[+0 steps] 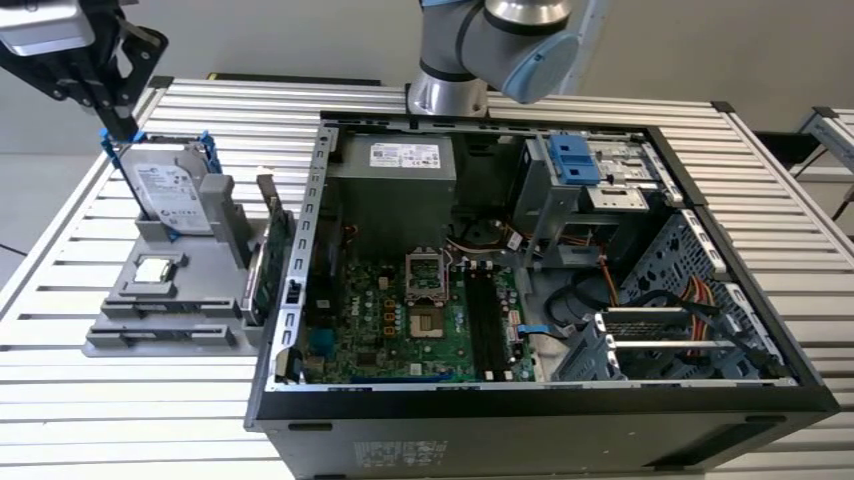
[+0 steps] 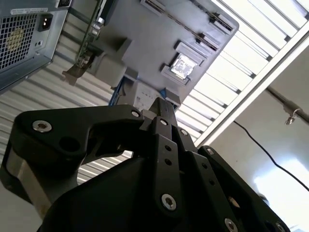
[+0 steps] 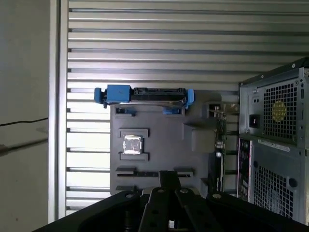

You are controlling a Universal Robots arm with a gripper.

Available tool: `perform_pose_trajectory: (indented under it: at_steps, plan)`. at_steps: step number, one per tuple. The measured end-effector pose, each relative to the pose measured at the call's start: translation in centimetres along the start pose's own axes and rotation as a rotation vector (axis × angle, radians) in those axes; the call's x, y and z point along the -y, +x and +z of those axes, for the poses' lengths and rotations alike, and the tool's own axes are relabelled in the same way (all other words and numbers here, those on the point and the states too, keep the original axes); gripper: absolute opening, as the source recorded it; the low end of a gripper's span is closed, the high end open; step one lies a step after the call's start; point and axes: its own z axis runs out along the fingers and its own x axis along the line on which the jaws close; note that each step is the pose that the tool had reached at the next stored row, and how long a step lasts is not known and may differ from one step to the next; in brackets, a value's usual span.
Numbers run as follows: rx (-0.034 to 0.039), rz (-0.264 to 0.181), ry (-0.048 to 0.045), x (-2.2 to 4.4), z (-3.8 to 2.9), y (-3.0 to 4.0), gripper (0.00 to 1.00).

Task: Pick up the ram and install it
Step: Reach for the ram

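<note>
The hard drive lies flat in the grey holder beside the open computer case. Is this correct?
Not quite: in the exterior view the hard drive stands upright in the grey holder, not flat. The holder is beside the open computer case.

Item count:
- Arm point(image 1: 507, 50): one, carrying one hand point(image 1: 118, 130).
- Surface point(image 1: 134, 400) under the parts: one.
- Open case point(image 1: 534, 430): one, with one power supply point(image 1: 394, 170) and one processor socket point(image 1: 427, 275).
- Grey holder point(image 1: 174, 340): one.
- On the holder: one drive point(image 1: 174, 195), one chip point(image 1: 158, 268), one green card point(image 1: 271, 262).
</note>
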Motion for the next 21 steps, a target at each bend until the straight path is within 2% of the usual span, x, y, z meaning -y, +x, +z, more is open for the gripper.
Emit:
perform_pose_trajectory:
  at_steps: [21]
  plan:
    - [-0.0001, 0.000, 0.0000, 1.46, -0.05, 0.00, 0.00]
